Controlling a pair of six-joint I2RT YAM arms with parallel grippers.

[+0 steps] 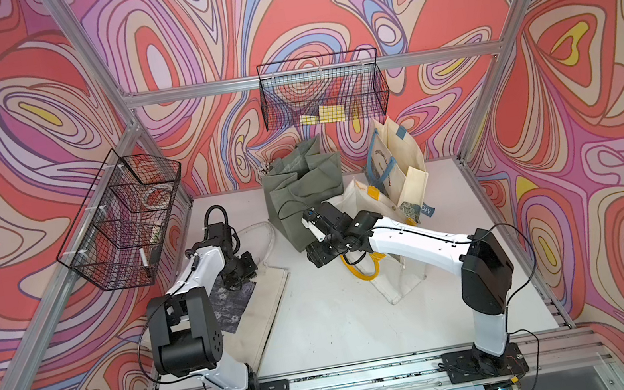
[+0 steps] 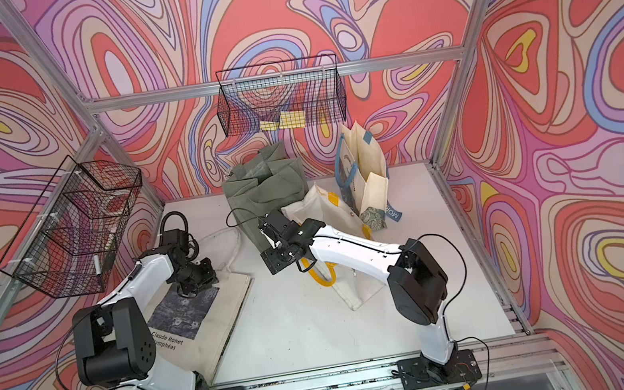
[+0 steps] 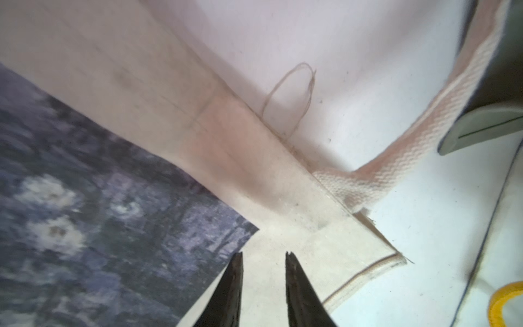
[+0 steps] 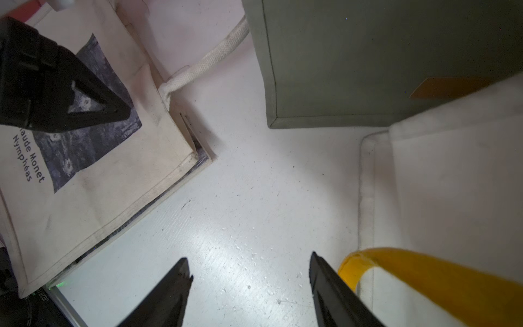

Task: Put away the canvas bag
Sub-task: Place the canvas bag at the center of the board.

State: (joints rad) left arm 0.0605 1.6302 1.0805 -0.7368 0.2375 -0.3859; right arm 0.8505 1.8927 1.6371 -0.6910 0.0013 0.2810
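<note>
risk of a one-layer pinch: left gripper [image 3: 264,254] low over the top hem of the canvas bag [image 2: 220,321], jaws narrowly apart, no cloth seen between them; bag flat on the table [image 1: 341,317], likely to sag or slip if lifted so. right gripper [image 4: 249,257] spread wide over bare table, holding nothing. back wire basket [image 1: 322,94] with yellow cards [image 1: 325,113]; side wire basket [image 1: 122,224] contents unclear; green bag [image 1: 302,197] upright, inside hidden.
</note>
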